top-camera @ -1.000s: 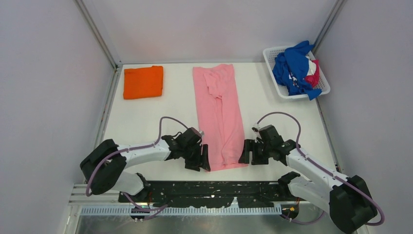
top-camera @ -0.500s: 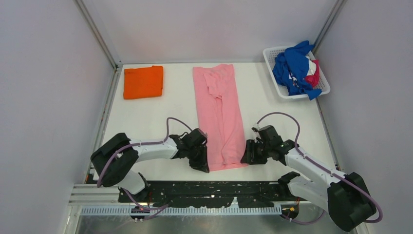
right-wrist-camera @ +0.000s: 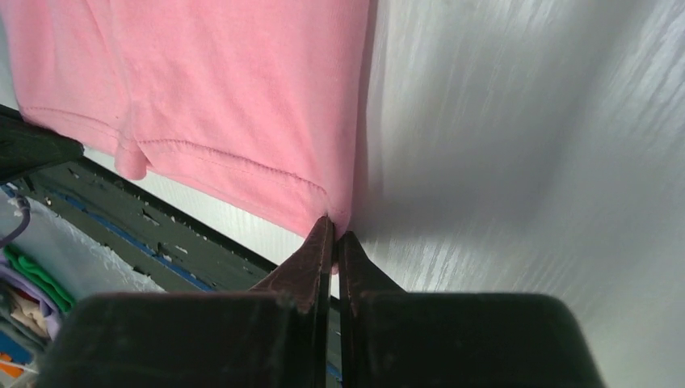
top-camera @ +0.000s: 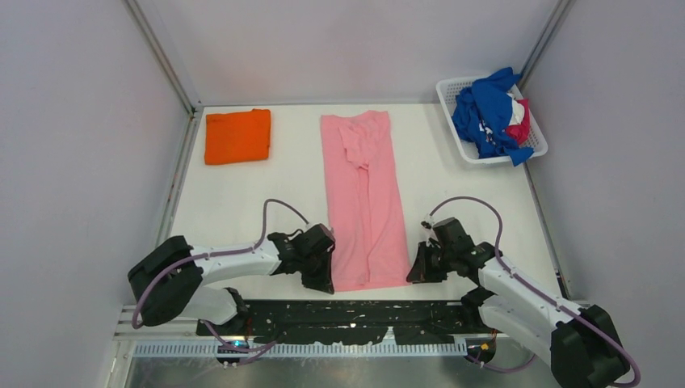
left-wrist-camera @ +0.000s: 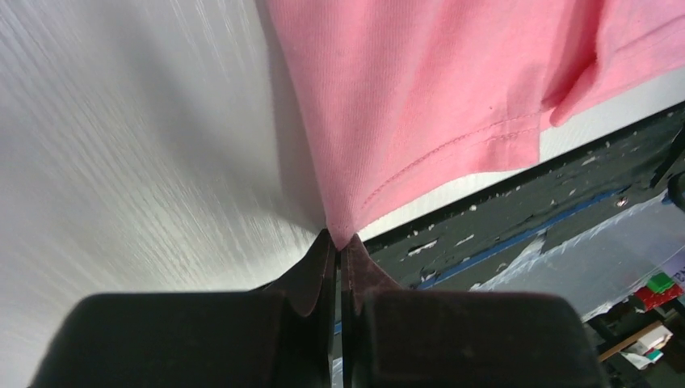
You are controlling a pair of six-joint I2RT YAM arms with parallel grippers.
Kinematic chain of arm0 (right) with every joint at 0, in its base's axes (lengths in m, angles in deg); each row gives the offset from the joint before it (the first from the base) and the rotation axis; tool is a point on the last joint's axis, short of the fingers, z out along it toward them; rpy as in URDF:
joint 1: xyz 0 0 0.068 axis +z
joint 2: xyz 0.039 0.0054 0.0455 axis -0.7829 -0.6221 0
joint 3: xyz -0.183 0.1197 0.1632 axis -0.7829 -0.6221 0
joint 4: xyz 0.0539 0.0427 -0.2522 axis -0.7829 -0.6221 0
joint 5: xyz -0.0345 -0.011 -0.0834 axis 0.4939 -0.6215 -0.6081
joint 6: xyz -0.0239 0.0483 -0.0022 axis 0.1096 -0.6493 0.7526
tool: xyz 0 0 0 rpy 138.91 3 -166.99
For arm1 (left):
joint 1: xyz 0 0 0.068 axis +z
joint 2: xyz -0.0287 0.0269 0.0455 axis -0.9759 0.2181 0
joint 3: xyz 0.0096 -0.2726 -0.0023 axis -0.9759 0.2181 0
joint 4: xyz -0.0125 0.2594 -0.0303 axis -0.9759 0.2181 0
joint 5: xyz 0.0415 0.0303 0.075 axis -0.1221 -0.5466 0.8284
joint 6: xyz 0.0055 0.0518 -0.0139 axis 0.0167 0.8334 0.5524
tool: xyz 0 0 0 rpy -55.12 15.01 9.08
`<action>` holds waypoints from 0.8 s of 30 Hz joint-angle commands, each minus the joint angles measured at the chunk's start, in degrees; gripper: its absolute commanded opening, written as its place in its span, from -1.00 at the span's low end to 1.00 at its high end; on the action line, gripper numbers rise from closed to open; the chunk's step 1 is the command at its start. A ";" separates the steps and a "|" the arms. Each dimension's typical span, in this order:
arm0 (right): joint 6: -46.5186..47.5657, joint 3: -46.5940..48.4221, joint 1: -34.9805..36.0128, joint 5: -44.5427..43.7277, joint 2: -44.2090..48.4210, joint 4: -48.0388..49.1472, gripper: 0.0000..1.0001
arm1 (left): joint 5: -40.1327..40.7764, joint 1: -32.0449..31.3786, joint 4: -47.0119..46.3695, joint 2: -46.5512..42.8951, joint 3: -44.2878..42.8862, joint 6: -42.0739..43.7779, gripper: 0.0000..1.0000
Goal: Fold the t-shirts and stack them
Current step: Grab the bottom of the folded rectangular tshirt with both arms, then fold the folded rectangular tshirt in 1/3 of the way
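Note:
A light pink t-shirt (top-camera: 365,194) lies as a long narrow strip down the middle of the table, sleeves folded in. My left gripper (top-camera: 325,283) is shut on its near left hem corner, and the pinched pink cloth (left-wrist-camera: 420,97) rises from the tips of the left gripper (left-wrist-camera: 338,239). My right gripper (top-camera: 415,275) is shut on the near right hem corner; the pink shirt (right-wrist-camera: 218,89) runs up from the tips of the right gripper (right-wrist-camera: 333,233). A folded orange t-shirt (top-camera: 237,136) rests at the far left.
A white slatted basket (top-camera: 452,90) at the far right corner holds crumpled blue (top-camera: 483,111), magenta and white shirts. Grey walls close in the table on three sides. The black mounting rail (top-camera: 347,317) runs along the near edge.
Both grippers closed from open onto the pink shirt's near hem corners. They then drew toward the near edge, pulling the strip straighter and a little nearer.

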 commanded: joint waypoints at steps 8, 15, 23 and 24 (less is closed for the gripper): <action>-2.06 -0.99 3.04 8.68 11.60 -2.64 -0.90 | 0.15 -4.57 -1.28 -9.32 0.32 1.02 -1.00; -2.68 5.32 3.06 6.11 11.73 -0.95 -0.89 | 2.08 -2.39 0.68 -10.97 -4.02 4.27 -1.00; -0.77 15.04 1.95 0.88 2.06 1.45 -0.90 | -3.61 8.95 0.82 -5.27 -11.51 9.29 -1.00; -0.57 16.74 1.19 0.55 -0.14 1.73 -0.89 | -4.61 10.12 0.85 -4.29 -12.60 10.10 -1.00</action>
